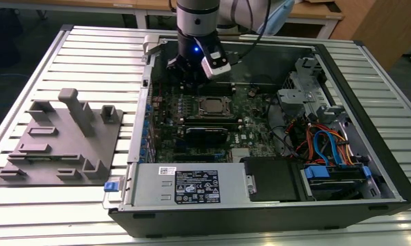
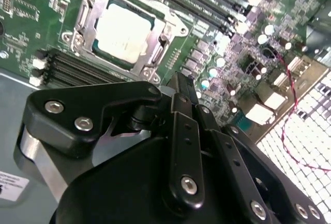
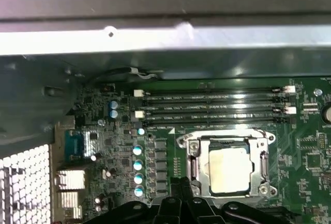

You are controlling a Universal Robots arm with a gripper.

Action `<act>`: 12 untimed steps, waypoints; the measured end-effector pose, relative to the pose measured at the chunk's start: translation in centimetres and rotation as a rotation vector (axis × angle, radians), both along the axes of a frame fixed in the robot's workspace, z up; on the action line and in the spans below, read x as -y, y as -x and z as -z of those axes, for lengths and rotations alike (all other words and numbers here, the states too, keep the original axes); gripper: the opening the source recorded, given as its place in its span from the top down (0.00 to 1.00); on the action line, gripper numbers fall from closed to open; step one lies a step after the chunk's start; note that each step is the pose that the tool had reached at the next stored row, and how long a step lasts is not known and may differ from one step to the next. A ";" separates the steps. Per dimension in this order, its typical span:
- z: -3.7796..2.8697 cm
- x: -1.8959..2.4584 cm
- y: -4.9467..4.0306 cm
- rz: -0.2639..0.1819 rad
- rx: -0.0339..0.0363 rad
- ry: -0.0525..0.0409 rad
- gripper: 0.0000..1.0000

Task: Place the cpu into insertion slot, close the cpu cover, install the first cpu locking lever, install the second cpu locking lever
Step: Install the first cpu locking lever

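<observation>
The cpu (image 1: pixel 211 106) lies flat in the insertion slot on the green board, its silver-grey top showing in both wrist views (image 2: pixel 124 30) (image 3: pixel 230 168). The cpu cover (image 2: pixel 85 17) (image 3: pixel 225 137) is a thin metal frame lying down around the chip. Thin metal levers run along the frame's sides (image 3: pixel 193 158); whether they are latched I cannot tell. My gripper (image 1: pixel 184 82) hangs above the board, beside the socket and toward the case's far wall. Its black fingers (image 2: pixel 181 87) meet at the tips, shut on nothing, apart from the cover (image 3: pixel 178 185).
Long black memory slots (image 3: pixel 207 107) run beside the socket. The case's metal wall (image 3: pixel 155 22) is close behind the gripper. A power supply (image 1: pixel 191 187), drive cage and coloured cables (image 1: pixel 328 148) fill the near and right parts. A grey fixture plate (image 1: pixel 61 138) lies outside on the exterior view's left.
</observation>
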State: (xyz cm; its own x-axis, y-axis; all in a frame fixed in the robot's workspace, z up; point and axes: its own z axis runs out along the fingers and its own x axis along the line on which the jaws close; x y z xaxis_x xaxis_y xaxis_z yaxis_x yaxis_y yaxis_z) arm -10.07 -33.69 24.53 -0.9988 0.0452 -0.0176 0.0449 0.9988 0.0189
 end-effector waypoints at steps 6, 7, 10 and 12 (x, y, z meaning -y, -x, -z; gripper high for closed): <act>0.00 -1.39 0.41 0.000 0.0000 0.0000 0.90; 0.00 -1.61 0.45 -0.001 0.0001 -0.0001 0.90; 0.00 -2.09 0.52 -0.001 0.0001 -0.0001 0.90; 0.00 -2.31 0.53 -0.002 0.0000 0.0000 0.90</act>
State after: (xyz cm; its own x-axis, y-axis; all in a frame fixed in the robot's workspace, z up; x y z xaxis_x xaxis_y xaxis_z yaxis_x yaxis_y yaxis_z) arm -10.60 -31.37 24.54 -0.9989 0.0436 -0.0176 0.0433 0.9989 0.0189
